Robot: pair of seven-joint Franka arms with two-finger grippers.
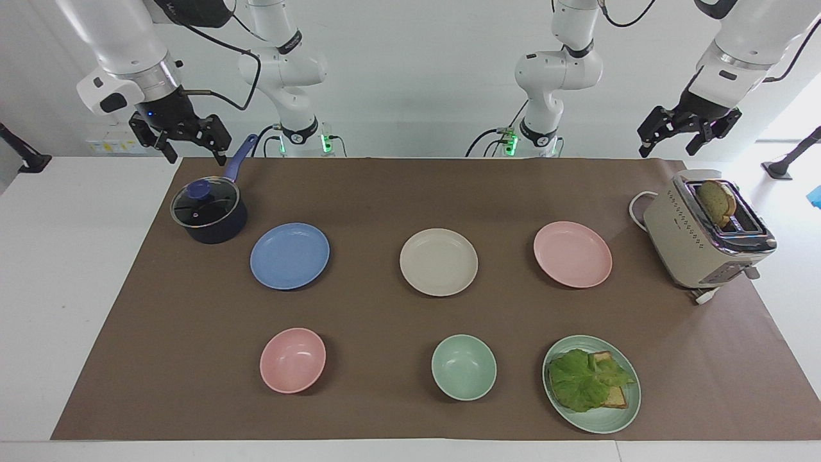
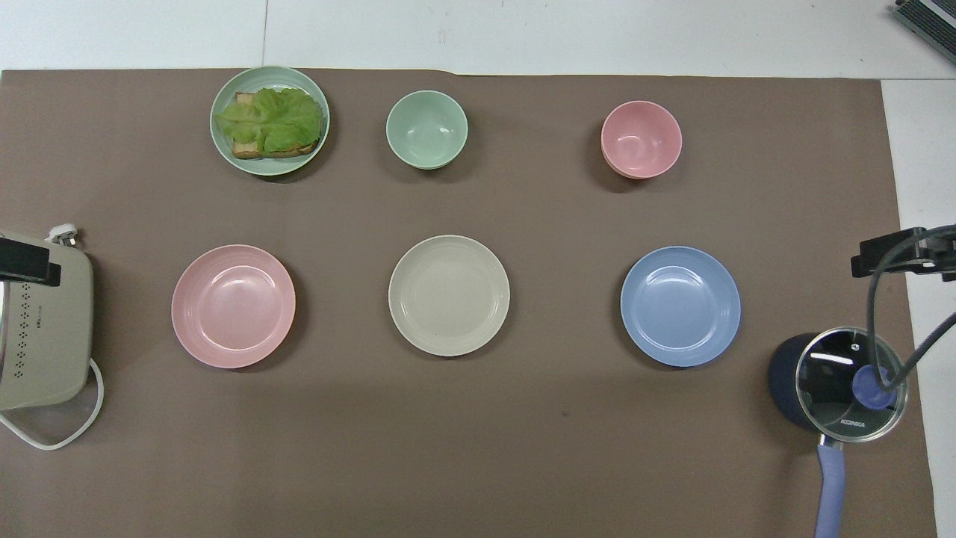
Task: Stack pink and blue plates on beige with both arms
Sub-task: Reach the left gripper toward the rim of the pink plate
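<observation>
Three plates of equal size are laid in a row across the middle of the brown mat (image 1: 192, 359) that covers the bench. The beige plate (image 1: 439, 262) is set at the centre, the pink plate (image 1: 573, 254) is placed beside it toward the left arm's end, and the blue plate (image 1: 290, 255) beside it toward the right arm's end; all three are kept well apart and nothing is stacked yet. A second row, farther from the robots, is made up of a pink bowl (image 1: 292, 360), a green bowl (image 1: 464, 367) and a green plate (image 1: 616, 420) on which lettuce and bread are carried. A dark saucepan (image 1: 210, 212) with a glass lid is seen near the blue plate, nearer to the robots, and a beige toaster (image 1: 699, 240) with a slice of bread in its slot is found at the left arm's end. The left hand (image 1: 686, 138) is held in the air over the edge of the bench near the toaster, its fingers spread wide and empty. The right hand (image 1: 189, 144) is held up over the mat beyond the saucepan, likewise wide and empty.
</observation>
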